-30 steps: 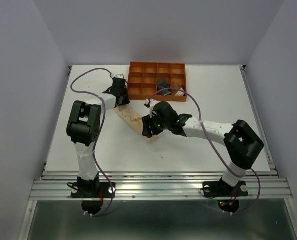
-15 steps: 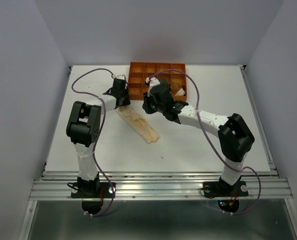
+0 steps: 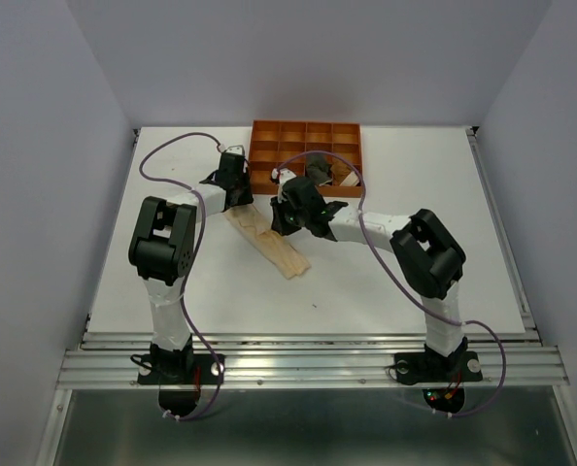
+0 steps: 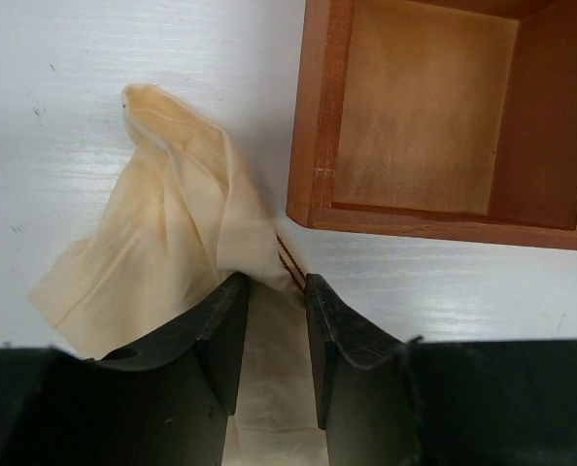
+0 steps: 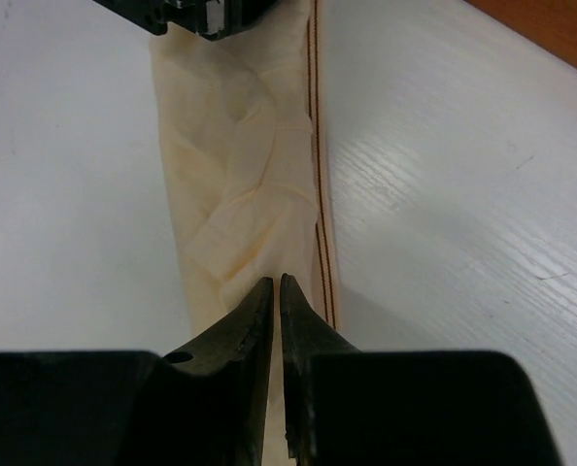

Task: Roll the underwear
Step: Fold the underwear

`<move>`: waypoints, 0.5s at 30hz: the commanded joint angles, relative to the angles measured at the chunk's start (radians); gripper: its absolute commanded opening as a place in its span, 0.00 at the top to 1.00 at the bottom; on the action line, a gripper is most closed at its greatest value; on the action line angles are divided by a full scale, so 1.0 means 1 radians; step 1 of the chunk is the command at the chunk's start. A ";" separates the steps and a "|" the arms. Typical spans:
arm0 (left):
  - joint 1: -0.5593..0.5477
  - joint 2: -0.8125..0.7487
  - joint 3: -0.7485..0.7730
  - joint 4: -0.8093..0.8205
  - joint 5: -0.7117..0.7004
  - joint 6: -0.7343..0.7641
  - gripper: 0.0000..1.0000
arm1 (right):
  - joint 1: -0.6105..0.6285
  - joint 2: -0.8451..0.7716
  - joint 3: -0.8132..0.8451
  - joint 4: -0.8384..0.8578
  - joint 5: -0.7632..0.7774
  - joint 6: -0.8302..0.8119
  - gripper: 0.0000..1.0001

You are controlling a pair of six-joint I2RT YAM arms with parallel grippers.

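Lab test cell: white table (image 3: 415,282), bare grey walls (image 3: 308,58).

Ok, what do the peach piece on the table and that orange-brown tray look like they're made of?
Peach underwear: thin, soft matte cloth, likely knit; it wrinkles and shows a stitched edge. Tray: rigid, matte, probably wood or fibreboard; flat walls, a visible corner joint.

Nothing readable in any of my views: no text, number or brand. Pale peach soft fabric brief (image 5: 235,194) shows only a thin brown stitch line along one edge. Orange-brown rigid wooden grid tray (image 4: 313,116) is plain wood up close; what lies in its compartments in my top view is too small to judge.
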 commanded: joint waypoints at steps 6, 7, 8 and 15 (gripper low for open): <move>-0.006 -0.016 0.015 -0.018 0.003 0.017 0.59 | 0.000 0.028 -0.033 0.119 -0.135 0.021 0.88; -0.006 -0.014 0.015 -0.019 0.003 0.017 0.59 | 0.000 0.044 -0.036 0.117 -0.130 0.023 0.88; -0.006 -0.014 0.015 -0.021 0.001 0.019 0.59 | 0.000 0.051 -0.039 0.115 -0.125 0.026 0.88; -0.004 -0.008 0.025 -0.036 -0.006 0.032 0.59 | 0.000 0.113 -0.070 0.069 -0.095 0.046 0.88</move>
